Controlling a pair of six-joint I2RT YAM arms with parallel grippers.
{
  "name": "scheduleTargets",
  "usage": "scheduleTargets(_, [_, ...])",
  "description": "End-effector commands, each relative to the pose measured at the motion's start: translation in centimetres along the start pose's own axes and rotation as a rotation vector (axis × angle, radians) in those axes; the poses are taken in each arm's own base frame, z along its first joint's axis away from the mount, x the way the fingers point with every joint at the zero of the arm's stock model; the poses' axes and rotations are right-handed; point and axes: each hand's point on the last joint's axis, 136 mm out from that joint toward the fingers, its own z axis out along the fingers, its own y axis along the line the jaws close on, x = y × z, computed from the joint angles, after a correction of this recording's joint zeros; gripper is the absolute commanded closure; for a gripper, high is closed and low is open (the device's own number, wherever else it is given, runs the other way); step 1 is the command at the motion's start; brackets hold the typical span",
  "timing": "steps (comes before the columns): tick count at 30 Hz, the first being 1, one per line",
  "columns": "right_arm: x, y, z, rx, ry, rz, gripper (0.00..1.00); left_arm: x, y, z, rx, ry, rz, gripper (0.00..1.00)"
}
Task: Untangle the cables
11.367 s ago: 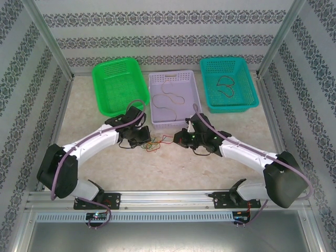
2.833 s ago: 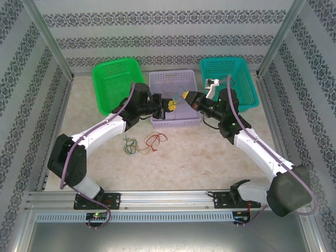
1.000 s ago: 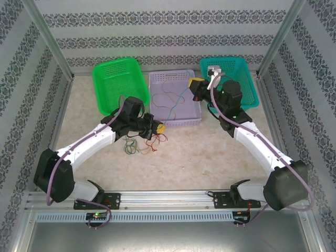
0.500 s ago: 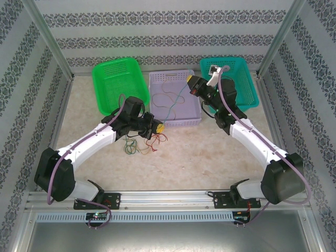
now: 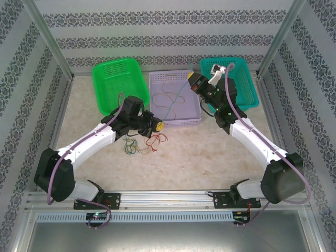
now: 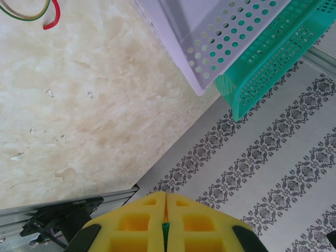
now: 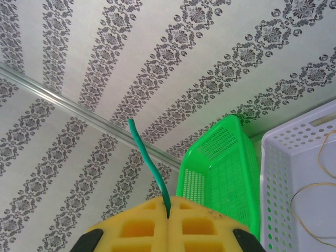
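My left pincer (image 6: 165, 206) is clamped shut on one bit of a thin green cable (image 7: 157, 176), just off the front-left corner of the lavender perforated plastic basket (image 5: 195, 113). My right pincer (image 7: 168, 208) is pinching the same cable up over the basket's right rim. The loose tangle of red, green and yellow cables (image 5: 142, 145) sits on the beige marble-look table (image 5: 210, 155), right by my left pincer.

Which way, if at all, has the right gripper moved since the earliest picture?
Yes. The right gripper moved from the cable pile toward the back, ending beside the teal basket.
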Motion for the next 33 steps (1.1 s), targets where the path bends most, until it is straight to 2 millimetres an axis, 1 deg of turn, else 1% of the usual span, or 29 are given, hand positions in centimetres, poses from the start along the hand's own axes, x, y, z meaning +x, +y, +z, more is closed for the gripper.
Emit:
scheduleTargets(1, [-10.5,9.0,-3.3,-0.188,-0.393,-0.155,1.00,-1.5,8.3,-0.5,-0.278,-0.058,-0.126,1.00])
scheduleTargets(2, [-9.8,9.3,-3.0,-0.185,-0.355,-0.195,1.00,-1.7,7.2,-0.9,-0.246,-0.070,-0.109,0.96])
scheduleTargets(3, [-9.2,9.5,-2.8,-0.186,-0.329,-0.229,1.00,-1.9,6.3,-1.5,-0.224,-0.086,-0.090,0.90])
scheduleTargets(4, [-8.5,9.3,-2.6,-0.165,-0.292,-0.272,1.00,-2.2,5.3,-2.5,-0.211,-0.114,-0.057,0.81])
scheduleTargets(5, [-7.7,9.0,-2.4,-0.144,-0.258,-0.315,1.00,-2.6,4.2,-3.8,-0.200,-0.147,-0.019,0.72])
scheduleTargets(7, [-6.8,8.3,-2.2,-0.115,-0.219,-0.382,1.00,-3.5,2.7,-6.4,-0.201,-0.219,0.058,0.54])
scheduleTargets(8, [-6.4,7.8,-2.2,-0.101,-0.203,-0.416,1.00,-3.8,1.8,-8.1,-0.206,-0.258,0.101,0.47])
scheduleTargets(9, [-6.1,7.4,-2.2,-0.085,-0.188,-0.444,1.00,-4.2,1.4,-9.6,-0.222,-0.295,0.132,0.42])
scheduleTargets(10, [-5.9,6.9,-2.2,-0.067,-0.170,-0.472,1.00,-4.7,0.9,-11.3,-0.237,-0.341,0.173,0.39])
scheduleTargets(12, [-5.6,6.4,-2.1,-0.047,-0.147,-0.516,1.00,-5.6,-0.3,-14.8,-0.260,-0.441,0.280,0.36])
scheduleTargets(13, [-5.5,6.2,-2.0,-0.034,-0.134,-0.538,1.00,-5.8,-1.5,-16.5,-0.252,-0.491,0.354,0.36])
scheduleTargets(14, [-5.4,6.0,-2.0,-0.018,-0.117,-0.552,1.00,-5.7,-3.5,-17.7,-0.215,-0.518,0.455,0.37])
scheduleTargets(15, [-5.4,5.8,-1.8,-0.005,-0.099,-0.556,1.00,-5.1,-6.0,-18.2,-0.153,-0.521,0.570,0.38])
scheduleTargets(16, [-5.3,5.8,-1.6,-0.002,-0.081,-0.559,1.00,-4.1,-8.1,-18.0,-0.087,-0.490,0.685,0.39])
scheduleTargets(17, [-4.9,5.9,-1.4,-0.006,-0.053,-0.564,1.00,-2.5,-10.6,-17.4,0.006,-0.425,0.801,0.40])
scheduleTargets(18, [-4.6,6.0,-1.1,-0.006,-0.030,-0.567,1.00,-1.0,-12.3,-16.7,0.080,-0.354,0.882,0.41])
scheduleTargets(19, [-4.1,5.8,-0.7,0.001,0.005,-0.564,1.00,0.6,-13.7,-16.0,0.143,-0.279,0.959,0.41])
scheduleTargets(21, [-3.0,5.7,0.1,-0.007,0.068,-0.533,1.00,2.8,-15.0,-14.3,0.178,-0.188,1.098,0.43])
scheduleTargets(25, [-1.0,4.7,1.1,0.006,0.191,-0.416,1.00,5.0,-16.0,-11.6,0.172,-0.124,1.316,0.43])
scheduleTargets(28, [1.0,4.3,1.6,0.016,0.290,-0.347,1.00,6.1,-15.8,-9.5,0.157,-0.083,1.431,0.42])
scheduleTargets(31, [2.2,4.3,1.9,0.018,0.352,-0.301,1.00,6.1,-15.0,-7.7,0.104,-0.053,1.481,0.41])
scheduleTargets(33, [2.6,4.3,2.0,0.015,0.372,-0.265,1.00,6.0,-14.4,-6.8,0.071,-0.051,1.505,0.41])
